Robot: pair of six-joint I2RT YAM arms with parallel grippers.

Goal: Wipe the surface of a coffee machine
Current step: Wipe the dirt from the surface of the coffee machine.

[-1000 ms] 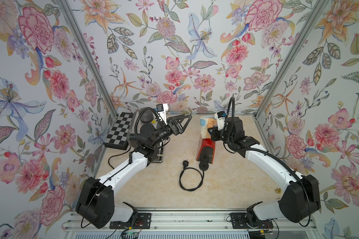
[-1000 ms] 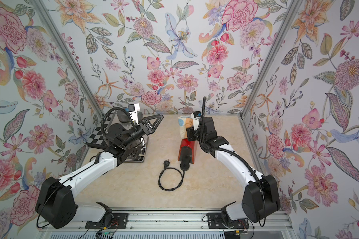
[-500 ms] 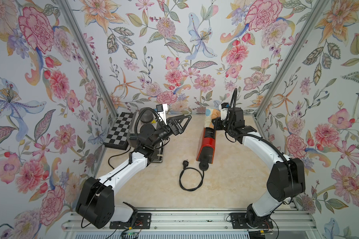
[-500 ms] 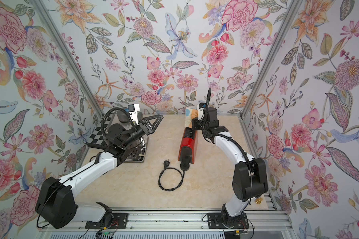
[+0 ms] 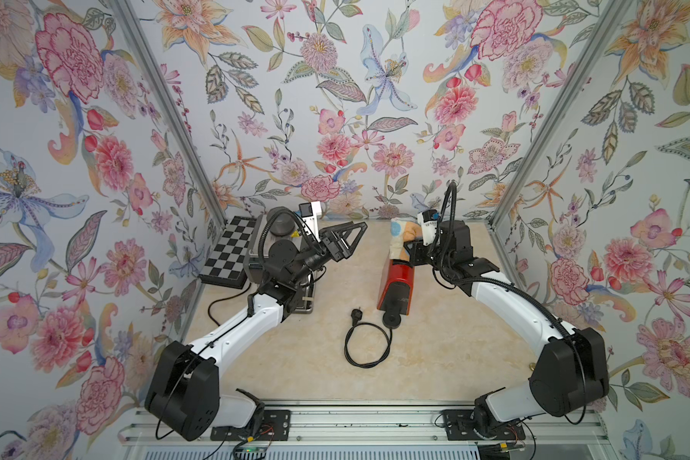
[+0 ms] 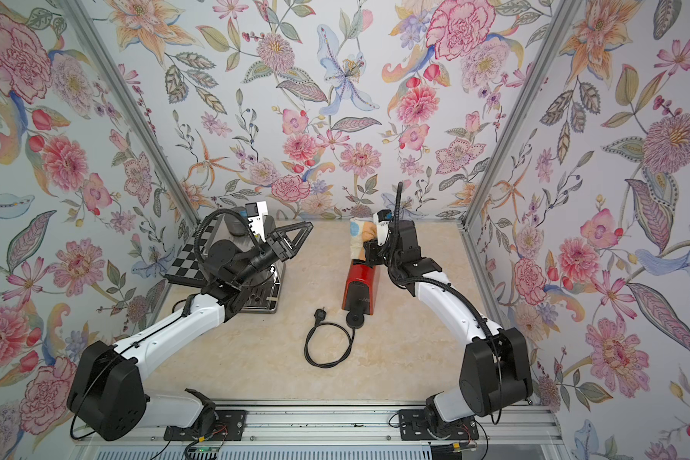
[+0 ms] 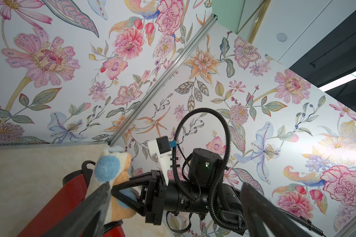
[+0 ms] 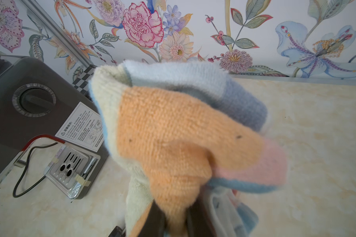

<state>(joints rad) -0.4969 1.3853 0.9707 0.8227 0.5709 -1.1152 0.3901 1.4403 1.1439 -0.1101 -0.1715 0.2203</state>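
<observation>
We see the red coffee machine [image 5: 395,284] near the middle of the surface [image 5: 455,338], its long body running front to back. A pastel cloth [image 5: 400,239] covers its far end. The right pincer [image 5: 409,249] is clamped tight on that cloth. From the machine's near end a black cord [image 5: 365,342] makes 1 loop on the surface and ends in a loose plug.

The left pincer [image 5: 351,235] hangs well apart from the machine, above a grey appliance [image 5: 279,239]. In the left wrist view its 2 fingers stand wide with nothing between them.

The surface is pale, marbled beige. Floral walls [image 5: 335,119] close it on 3 sides, and a chequered board [image 5: 228,251] lies in the far corner beside the grey appliance.

Only the right wrist view shows us that appliance's dial [image 8: 34,100], printed label [image 8: 82,127] and taped metal drip tray [image 8: 74,170]. The cloth [image 8: 173,133] fills the middle of that view. Only the left wrist view looks over the wall to a white ceiling and a lit strip. Both top views show a metal rail [image 5: 335,418] along the front.
</observation>
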